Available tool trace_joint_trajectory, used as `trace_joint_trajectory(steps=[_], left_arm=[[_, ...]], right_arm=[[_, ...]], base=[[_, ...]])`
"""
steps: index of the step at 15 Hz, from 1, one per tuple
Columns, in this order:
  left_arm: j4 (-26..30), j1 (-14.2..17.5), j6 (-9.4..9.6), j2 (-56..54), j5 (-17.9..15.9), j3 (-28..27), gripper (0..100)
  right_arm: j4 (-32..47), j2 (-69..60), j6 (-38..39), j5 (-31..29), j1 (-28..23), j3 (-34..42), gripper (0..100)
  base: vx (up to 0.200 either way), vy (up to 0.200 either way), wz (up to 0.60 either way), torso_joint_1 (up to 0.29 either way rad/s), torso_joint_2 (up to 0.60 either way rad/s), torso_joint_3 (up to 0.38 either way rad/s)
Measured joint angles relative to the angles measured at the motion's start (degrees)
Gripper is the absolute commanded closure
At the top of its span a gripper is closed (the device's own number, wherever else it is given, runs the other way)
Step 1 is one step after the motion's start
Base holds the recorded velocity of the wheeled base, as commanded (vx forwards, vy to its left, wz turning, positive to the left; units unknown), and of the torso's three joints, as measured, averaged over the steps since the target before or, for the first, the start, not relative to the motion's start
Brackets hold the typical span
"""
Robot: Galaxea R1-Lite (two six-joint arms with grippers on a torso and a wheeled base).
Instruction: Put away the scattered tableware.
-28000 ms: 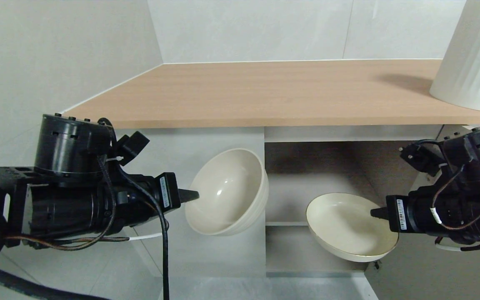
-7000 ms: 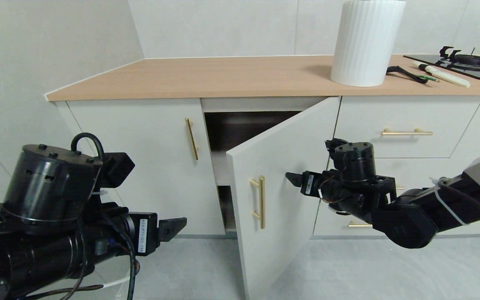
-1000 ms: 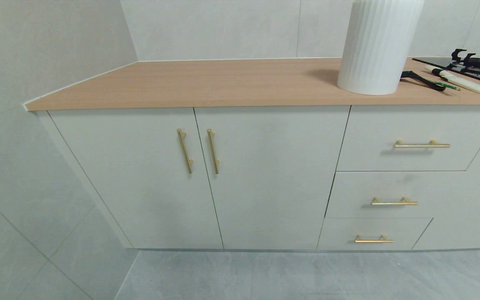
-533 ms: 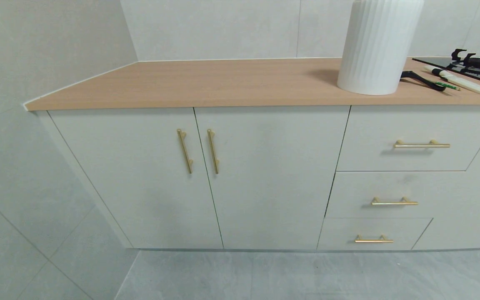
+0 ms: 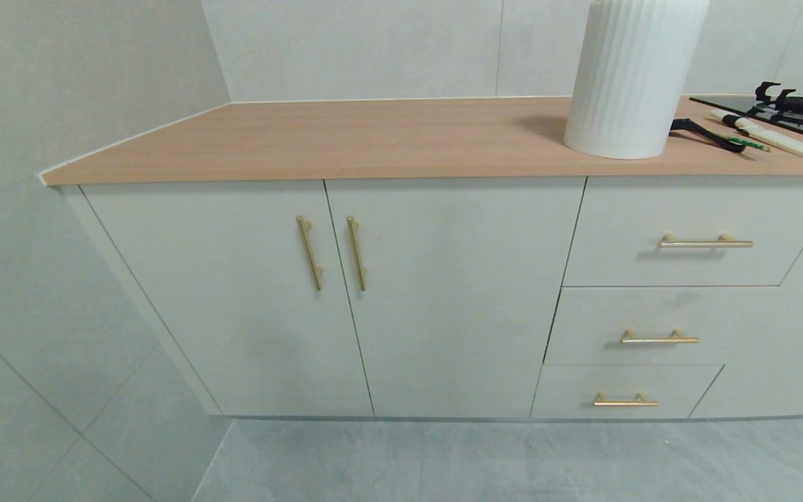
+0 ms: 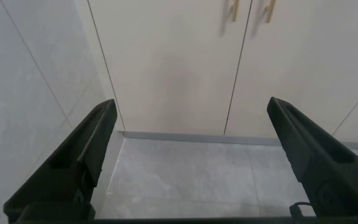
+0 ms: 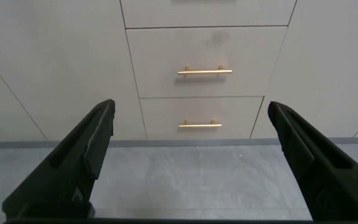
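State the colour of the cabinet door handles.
The handles are brass-gold, clearest in the head view.

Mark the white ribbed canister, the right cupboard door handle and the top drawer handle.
white ribbed canister [image 5: 624, 77]: head view, middle of its ribbed side.
right cupboard door handle [image 5: 356, 253]: head view, midway along the bar.
top drawer handle [image 5: 705, 243]: head view, middle of the bar.

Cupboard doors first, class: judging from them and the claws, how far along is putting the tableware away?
Done: the left door and right door are shut. In hand: nothing; the left claw and right claw are open and empty. Left: possibly the utensils on the worktop by the hob, if they count.
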Motion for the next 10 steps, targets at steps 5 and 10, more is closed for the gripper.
trace_joint_trajectory(steps=[5, 10], left_arm=[[0.0, 0.0, -0.04, 0.0, 0.0, 0.0, 0], [0.0, 0.0, -0.06, 0.0, 0.0, 0.0, 0]], right_arm=[[0.0, 0.0, 0.1, 0.1, 0.0, 0.0, 0], [0.0, 0.0, 0.1, 0.1, 0.0, 0.0, 0]], base=[[0.000, -0.200, 0.00, 0.004, 0.01, 0.004], [0.000, -0.200, 0.00, 0.005, 0.00, 0.001]])
